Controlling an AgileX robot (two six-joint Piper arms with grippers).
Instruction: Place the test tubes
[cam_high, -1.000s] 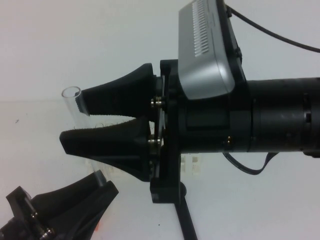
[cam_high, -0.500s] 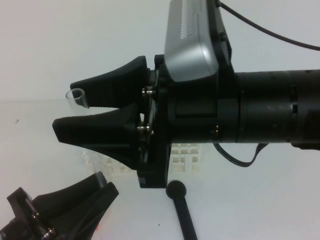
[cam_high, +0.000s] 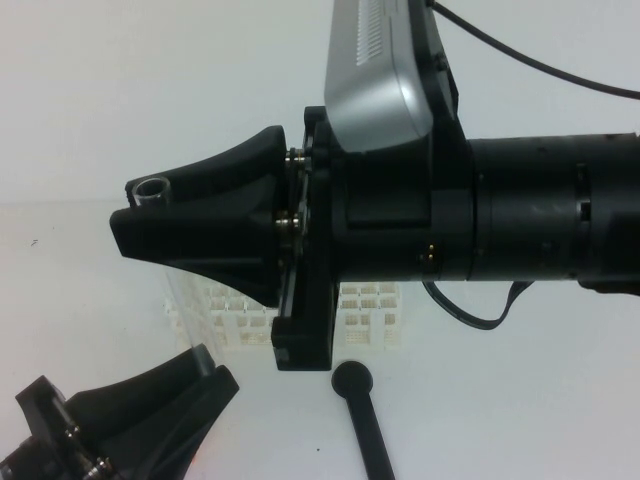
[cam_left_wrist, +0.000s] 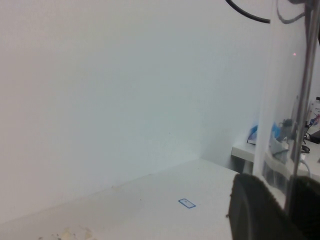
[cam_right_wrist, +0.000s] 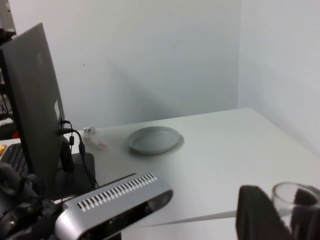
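So the test tube is standing close to upright, open mouth on top, poking out just above the tips of the right gripper. That gripper comes in sideways and is clamped shut on it right under the rim (in the right wrist view the glass lip sits squeezed between the two dark pads). From that pinch the glass runs down, faint against the white, toward the left gripper sitting low beneath it. The tube shows up close in the left wrist view, but I can't tell if that one has any hold on it. The rack is on the table below the right gripper, back toward its wrist from the tips, so I'd guess the tube has to travel that way and then go straight down along its own length
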